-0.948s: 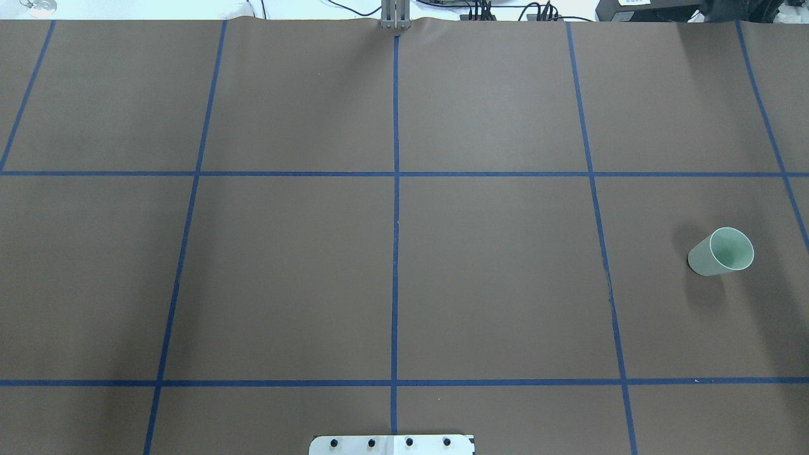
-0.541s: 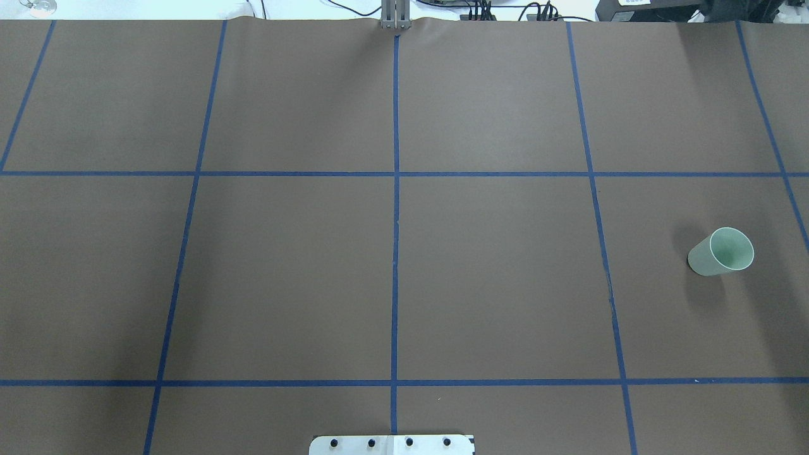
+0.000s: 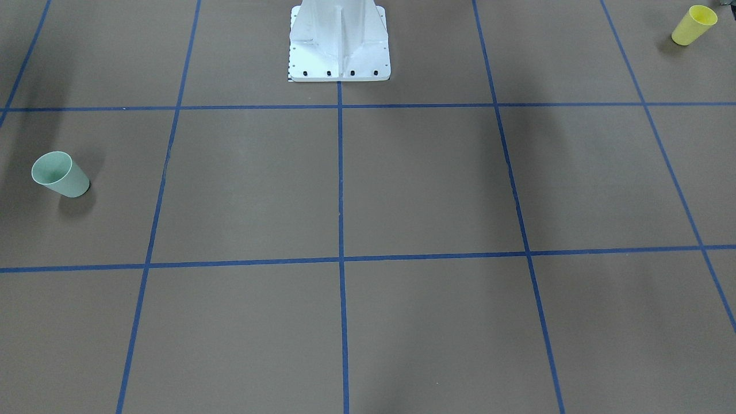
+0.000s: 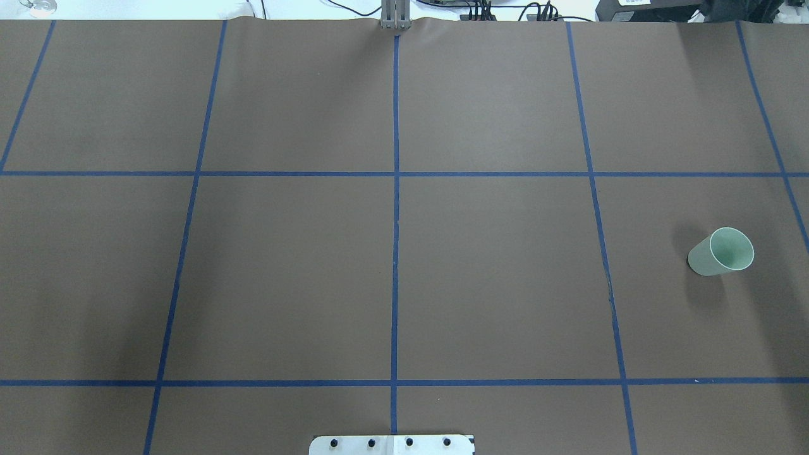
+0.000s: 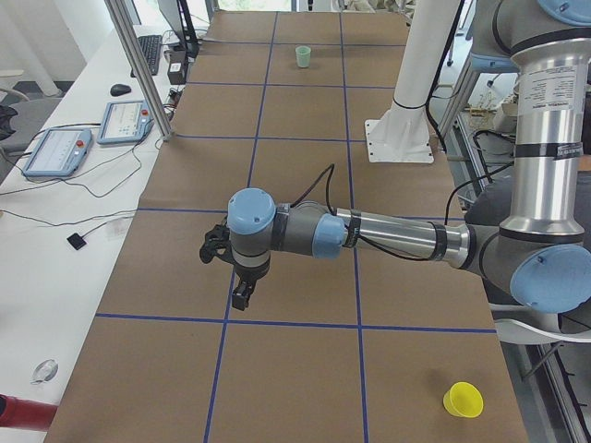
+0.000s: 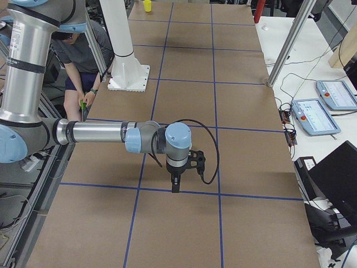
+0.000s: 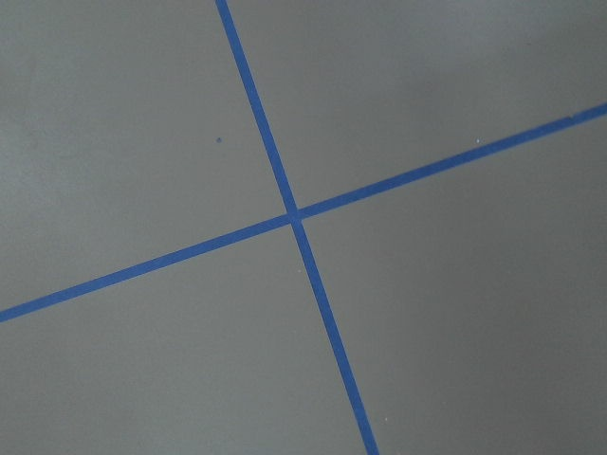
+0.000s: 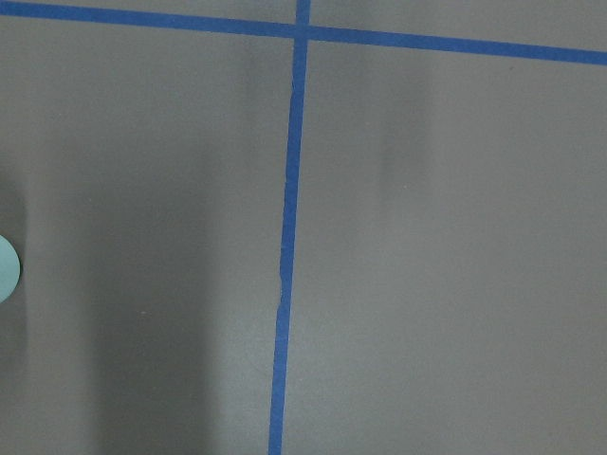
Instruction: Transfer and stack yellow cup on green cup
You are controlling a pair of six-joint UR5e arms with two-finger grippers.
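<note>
Two cups stand upright, well apart, on the brown table [image 4: 284, 272]. Seen from the left end, the yellow cup [image 5: 463, 401] is nearest, by the robot-side edge. Beyond it the left gripper [image 5: 242, 297] hangs above the table, then comes the white pedestal [image 5: 402, 138], and farthest is the green cup [image 5: 303, 56]. The right gripper [image 6: 175, 184] hangs likewise mid-table. Jaw state of either: cannot tell. The green cup has not moved in the overhead view, which omits the yellow cup; the front-facing view shows both.
</note>
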